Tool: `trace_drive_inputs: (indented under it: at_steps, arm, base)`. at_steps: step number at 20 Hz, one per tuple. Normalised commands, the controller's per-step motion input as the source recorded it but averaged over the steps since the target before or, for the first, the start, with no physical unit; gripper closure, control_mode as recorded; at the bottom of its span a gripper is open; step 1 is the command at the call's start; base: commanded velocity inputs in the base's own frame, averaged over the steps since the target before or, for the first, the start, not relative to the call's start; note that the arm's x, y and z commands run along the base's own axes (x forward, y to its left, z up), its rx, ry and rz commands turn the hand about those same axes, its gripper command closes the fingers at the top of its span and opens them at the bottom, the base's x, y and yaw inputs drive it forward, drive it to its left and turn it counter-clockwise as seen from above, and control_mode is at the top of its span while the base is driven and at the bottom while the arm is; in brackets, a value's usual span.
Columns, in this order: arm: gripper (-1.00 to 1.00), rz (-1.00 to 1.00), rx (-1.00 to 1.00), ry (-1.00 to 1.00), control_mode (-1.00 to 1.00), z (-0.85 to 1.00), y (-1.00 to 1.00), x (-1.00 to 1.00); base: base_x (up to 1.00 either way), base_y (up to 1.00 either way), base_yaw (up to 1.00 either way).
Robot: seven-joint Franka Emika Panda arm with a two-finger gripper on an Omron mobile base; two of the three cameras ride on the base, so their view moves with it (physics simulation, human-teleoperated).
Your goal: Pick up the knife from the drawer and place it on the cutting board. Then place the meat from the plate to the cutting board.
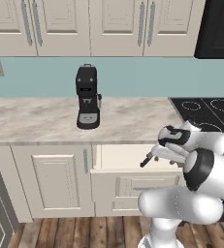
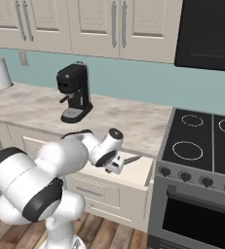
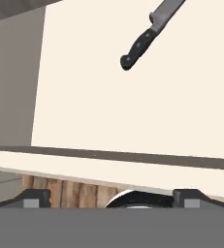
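Drawer pulled out beneath the marble counter, just left of the stove; we see its pale floor from above in the hand view. Knife lies flat on that floor, black handle toward the drawer's front, blade running off the top edge of the hand view; in the right base view its blade shows just beside the wrist. Gripper hangs over the open drawer, apart from the knife, jaws spread wide with nothing between them. From the left base view we make out a dark tip in the drawer, the knife's handle. Coffee machine stands upright on the counter behind the drawer.
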Motion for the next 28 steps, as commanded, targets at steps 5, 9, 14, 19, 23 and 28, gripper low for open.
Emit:
trace_drive_inputs:
  at_steps: [5, 9, 14, 19, 23, 28]
  arm:
    - [-1.00, 0.04, 0.04, 0.00, -1.00, -0.33, -0.01, 0.24]
    - [-1.00, 0.02, 0.03, 0.00, -1.00, -0.39, 0.00, 0.21]
    - [-1.00, 0.00, 0.05, 0.00, -1.00, -0.35, 0.00, 0.23]
    - [-1.00, 0.00, 0.05, 0.00, -1.00, -0.29, 0.00, 0.25]
    - [-1.00, 0.00, 0.10, 0.02, -1.00, -0.20, -0.08, 0.07]
    - [-1.00, -0.03, 0.10, 0.20, -1.00, -0.02, -0.03, 0.00]
  base:
    - [0.00, 0.00, 0.00]
    - [0.00, 0.00, 0.00]
    - [0.00, 0.00, 0.00]
    - [0.00, 0.00, 0.00]
    - [0.00, 0.00, 0.00]
    - [0.00, 0.00, 0.00]
